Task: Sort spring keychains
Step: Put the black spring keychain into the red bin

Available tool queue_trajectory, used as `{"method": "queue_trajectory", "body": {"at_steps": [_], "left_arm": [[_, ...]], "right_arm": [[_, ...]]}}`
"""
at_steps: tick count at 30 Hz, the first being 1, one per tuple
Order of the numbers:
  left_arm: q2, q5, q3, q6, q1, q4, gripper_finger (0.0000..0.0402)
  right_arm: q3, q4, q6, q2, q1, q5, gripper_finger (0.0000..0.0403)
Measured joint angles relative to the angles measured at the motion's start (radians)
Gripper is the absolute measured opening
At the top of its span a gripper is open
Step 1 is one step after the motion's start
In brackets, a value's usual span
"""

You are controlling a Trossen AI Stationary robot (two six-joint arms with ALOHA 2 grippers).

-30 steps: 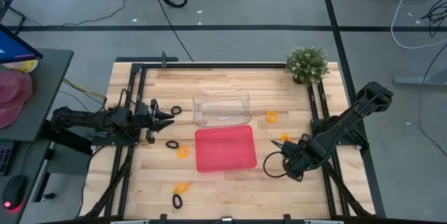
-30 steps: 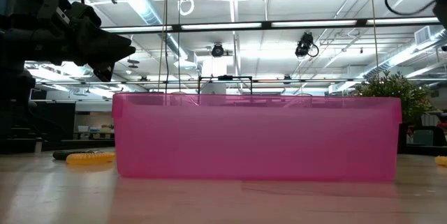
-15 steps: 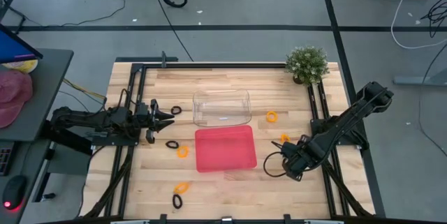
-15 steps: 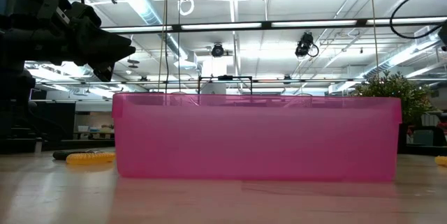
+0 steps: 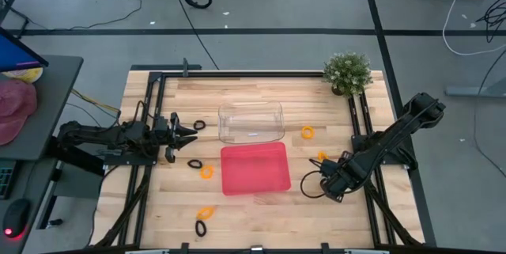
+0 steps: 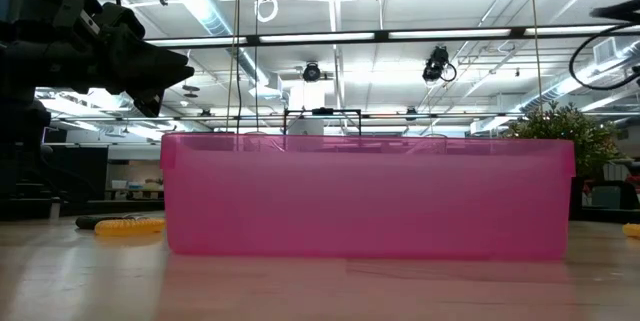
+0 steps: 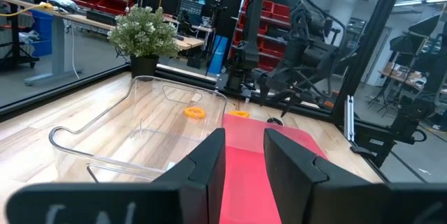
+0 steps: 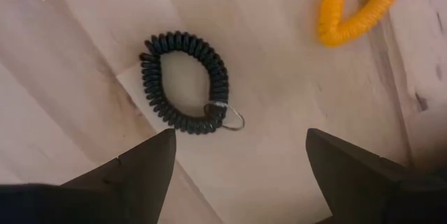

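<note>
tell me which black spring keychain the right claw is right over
The black spring keychain with the silver ring, lying on the wood beside an orange one. The open right claw hangs directly above it; the other black ones lie across the table, left of the trays.

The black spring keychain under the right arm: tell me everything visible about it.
The black spring keychain is a tightly coiled cord, plastic by its look, closed into an oval loop. A small silver metal ring hangs from one end. It lies flat on the pale wooden table, untouched. The right end effector hovers over it with its fingers spread wide on either side. An orange keychain lies nearby, apart from it.
</note>
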Motion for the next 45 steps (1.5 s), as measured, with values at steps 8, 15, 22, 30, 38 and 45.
{"method": "queue_trajectory", "body": {"at_steps": [8, 15, 22, 30, 38, 45], "left_arm": [[0.0, 0.0, 0.0, 0.0, 0.0, 0.0, 0.0103], [0.0, 0.0, 0.0, 0.0, 0.0, 0.0, 0.0103], [0.0, 0.0, 0.0, 0.0, 0.0, 0.0, 0.0103], [0.0, 0.0, 0.0, 0.0, 0.0, 0.0, 0.0103], [0.0, 0.001, 0.0, 0.0, 0.0, 0.001, 0.0103], [0.0, 0.001, 0.0, 0.0, 0.0, 0.0, 0.0103]], "right_arm": [[-0.079, 0.165, -0.055, -0.002, -0.019, 0.009, 0.0324], [-0.149, 0.263, -0.101, -0.004, -0.029, 0.005, 0.0324], [-0.16, 0.266, -0.12, -0.005, -0.029, 0.015, 0.0274], [-0.148, 0.241, -0.139, 0.0, -0.03, 0.005, 0.0172], [-0.047, 0.256, -0.282, 0.004, -0.03, -0.018, 0.0195], [-0.033, 0.349, -0.41, 0.014, -0.031, 0.009, 0.0259]]}}
